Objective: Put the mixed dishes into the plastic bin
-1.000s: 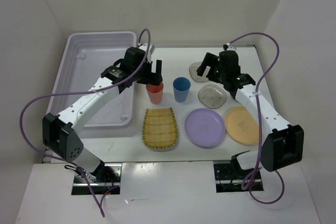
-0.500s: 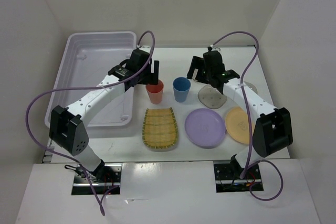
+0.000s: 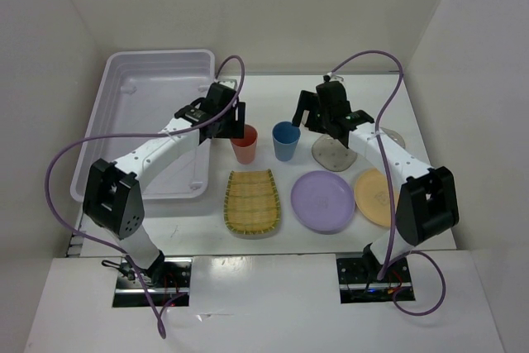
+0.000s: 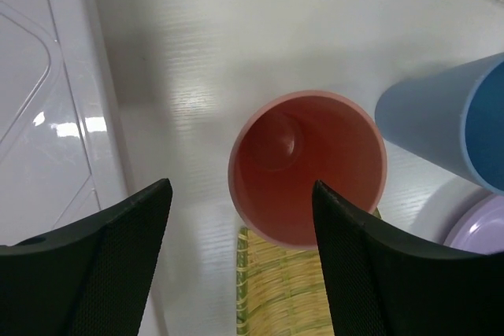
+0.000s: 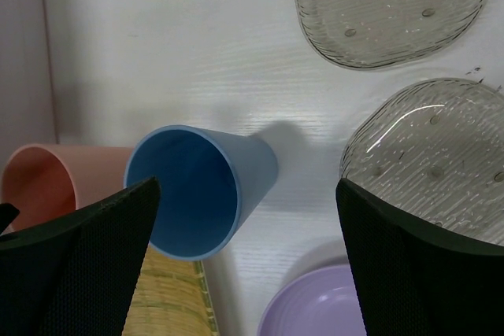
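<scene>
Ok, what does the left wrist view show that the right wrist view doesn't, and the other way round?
Only the left wrist view clearly shows the plastic bin, its wall running down the left edge, and the open left gripper.

Only the right wrist view clearly shows a translucent grey plate at the top and a second grey plate below it. It alone shows the open right gripper.

Both show the pink cup and blue cup upright side by side, part of the yellow ribbed tray and the lilac plate edge.
</scene>
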Controlling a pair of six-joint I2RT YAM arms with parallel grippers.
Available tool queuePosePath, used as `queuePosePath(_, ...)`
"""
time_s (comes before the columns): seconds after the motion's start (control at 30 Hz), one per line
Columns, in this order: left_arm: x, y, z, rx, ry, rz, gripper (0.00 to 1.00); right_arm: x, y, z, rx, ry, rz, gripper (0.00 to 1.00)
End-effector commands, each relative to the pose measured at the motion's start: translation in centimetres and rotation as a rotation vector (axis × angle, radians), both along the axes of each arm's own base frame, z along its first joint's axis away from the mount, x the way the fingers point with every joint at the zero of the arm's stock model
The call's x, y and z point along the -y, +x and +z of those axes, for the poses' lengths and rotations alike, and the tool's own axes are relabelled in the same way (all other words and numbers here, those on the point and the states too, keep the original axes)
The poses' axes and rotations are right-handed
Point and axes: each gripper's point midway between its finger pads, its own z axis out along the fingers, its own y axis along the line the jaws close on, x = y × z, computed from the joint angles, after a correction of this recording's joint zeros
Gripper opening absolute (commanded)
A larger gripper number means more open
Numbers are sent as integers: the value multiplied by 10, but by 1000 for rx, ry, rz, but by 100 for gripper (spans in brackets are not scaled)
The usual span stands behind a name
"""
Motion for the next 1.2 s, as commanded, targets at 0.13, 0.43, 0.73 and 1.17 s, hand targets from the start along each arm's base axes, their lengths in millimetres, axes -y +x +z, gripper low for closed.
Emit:
queuePosePath(0.13,3,7,-14,-18,-10,11,78,-7,15,20,70,8,5,96)
queuePosePath(0.43,7,9,-28,-49,-3,4,64,-6,17,22,82,-1,3,96)
queuePosePath(0.73,8,11,-33,-60,-5,12,22,0,18,26,98,-15,-23,94)
queuePosePath(1.17,-31,21,126,220,-72,147,0,-1,23,70,198,-1,-8,95)
